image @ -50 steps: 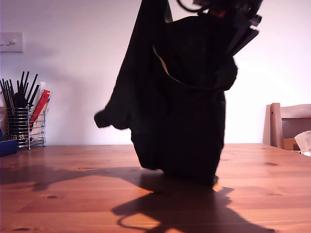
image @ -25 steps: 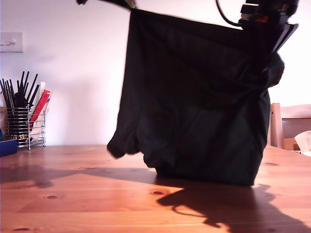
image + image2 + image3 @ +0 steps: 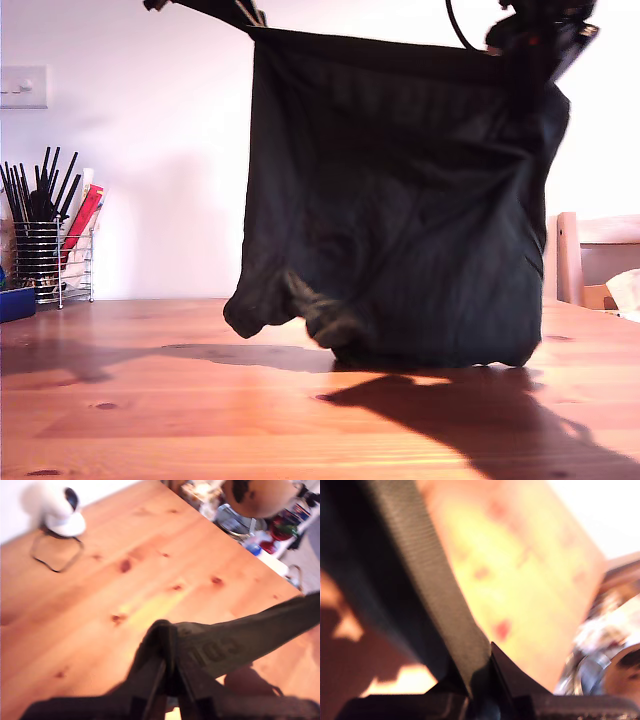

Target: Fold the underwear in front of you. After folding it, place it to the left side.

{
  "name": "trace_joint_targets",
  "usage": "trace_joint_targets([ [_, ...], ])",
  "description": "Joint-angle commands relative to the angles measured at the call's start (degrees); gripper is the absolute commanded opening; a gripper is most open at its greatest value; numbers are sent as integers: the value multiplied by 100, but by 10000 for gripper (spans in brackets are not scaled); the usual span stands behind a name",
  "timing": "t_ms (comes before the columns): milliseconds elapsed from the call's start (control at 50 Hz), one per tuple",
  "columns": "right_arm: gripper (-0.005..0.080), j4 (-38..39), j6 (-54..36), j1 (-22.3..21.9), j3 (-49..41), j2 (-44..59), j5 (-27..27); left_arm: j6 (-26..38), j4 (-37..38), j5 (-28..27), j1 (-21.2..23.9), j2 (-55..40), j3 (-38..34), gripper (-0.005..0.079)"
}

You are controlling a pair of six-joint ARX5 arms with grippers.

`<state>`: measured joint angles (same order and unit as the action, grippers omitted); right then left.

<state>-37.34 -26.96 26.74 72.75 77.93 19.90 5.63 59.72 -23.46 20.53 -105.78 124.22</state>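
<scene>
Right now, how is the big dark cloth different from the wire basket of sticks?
The underwear hangs stretched from above, its bottom edge bunched on the table; the wire basket stands upright on its own. The underwear is soft, dark and far bigger; the basket is small, shiny wire. Both touch the table.

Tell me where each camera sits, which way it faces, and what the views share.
Exterior view: low at table height, facing the wall; the underwear hangs from two claws at the top edge.
First wrist view: on my first claw, looking down at the table and a white camera.
Second wrist view: on my second claw, pinching the waistband.
Shared: underwear and table.
</scene>
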Motion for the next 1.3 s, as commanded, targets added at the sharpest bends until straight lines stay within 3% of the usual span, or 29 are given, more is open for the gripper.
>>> trace_joint_targets([
  [0,-13,361,-9,-70,98,-46,17,42,-160,42,-136,11,74,-21],
  [440,-13,1937,-627,-219,138,728,-188,197,-402,-44,-634,-581,72,-21],
  [760,-13,2767,-544,-584,960,1532,-186,291,-1062,-205,-1145,-1008,72,-21],
  [900,-13,2474,-457,-581,1388,1563,-334,227,-1224,-400,-1287,-1003,74,-21],
  [1160,-13,813,293,-581,1434,1766,-1134,372,-295,-697,-1248,-1019,48,-21],
  [1280,-14,170,450,-581,1429,1989,-1633,476,39,-702,-1281,-1019,-396,-21],
])
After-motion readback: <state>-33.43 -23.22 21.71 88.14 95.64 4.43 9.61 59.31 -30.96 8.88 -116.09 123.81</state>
